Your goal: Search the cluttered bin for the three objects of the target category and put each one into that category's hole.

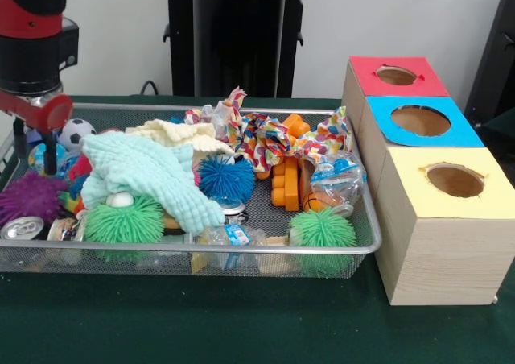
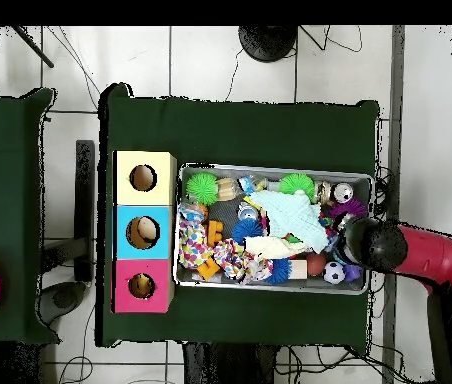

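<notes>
A wire mesh bin [image 1: 366, 243] holds a heap of toys and trash. My gripper [image 1: 44, 150] hangs low over the bin's left end, between a small soccer ball [image 1: 76, 130] and a purple spiky ball [image 1: 30, 196]; what lies under it is hidden. In the overhead view the arm's black head [image 2: 362, 240] covers the bin's right end [image 2: 370, 200]. Two green spiky balls [image 1: 125, 219] [image 1: 322, 229] and a blue one [image 1: 227, 177] lie among a mint cloth [image 1: 149, 175], crushed bottles [image 1: 229, 235] and a can [image 1: 22, 229].
Three wooden boxes with round holes stand to the right of the bin: red [image 1: 398, 76] farthest, blue [image 1: 421, 121] in the middle, yellow [image 1: 455, 180] nearest. Orange plastic pieces [image 1: 286, 183] and crumpled spotted wrappers fill the bin's right half.
</notes>
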You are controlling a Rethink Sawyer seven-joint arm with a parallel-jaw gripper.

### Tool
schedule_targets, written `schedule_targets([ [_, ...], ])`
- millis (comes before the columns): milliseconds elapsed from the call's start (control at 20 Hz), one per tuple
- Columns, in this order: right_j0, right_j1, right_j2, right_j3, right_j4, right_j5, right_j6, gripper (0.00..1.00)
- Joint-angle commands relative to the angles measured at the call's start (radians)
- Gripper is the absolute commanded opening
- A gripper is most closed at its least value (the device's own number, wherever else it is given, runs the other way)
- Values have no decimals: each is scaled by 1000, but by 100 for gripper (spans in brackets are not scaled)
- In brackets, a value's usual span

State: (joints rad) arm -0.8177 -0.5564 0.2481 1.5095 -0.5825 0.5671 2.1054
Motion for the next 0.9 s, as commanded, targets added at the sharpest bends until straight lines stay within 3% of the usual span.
schedule_targets([
  [50,51,-37,38,2,-11,165,-170,100],
  [350,103,-104,17,6,24,256,-124,100],
  [400,150,-138,-10,18,45,297,-56,100],
  [550,176,-154,-32,38,69,311,13,100],
  [750,173,-166,-44,107,123,229,104,100],
  [900,143,-131,-30,118,148,178,91,100],
])
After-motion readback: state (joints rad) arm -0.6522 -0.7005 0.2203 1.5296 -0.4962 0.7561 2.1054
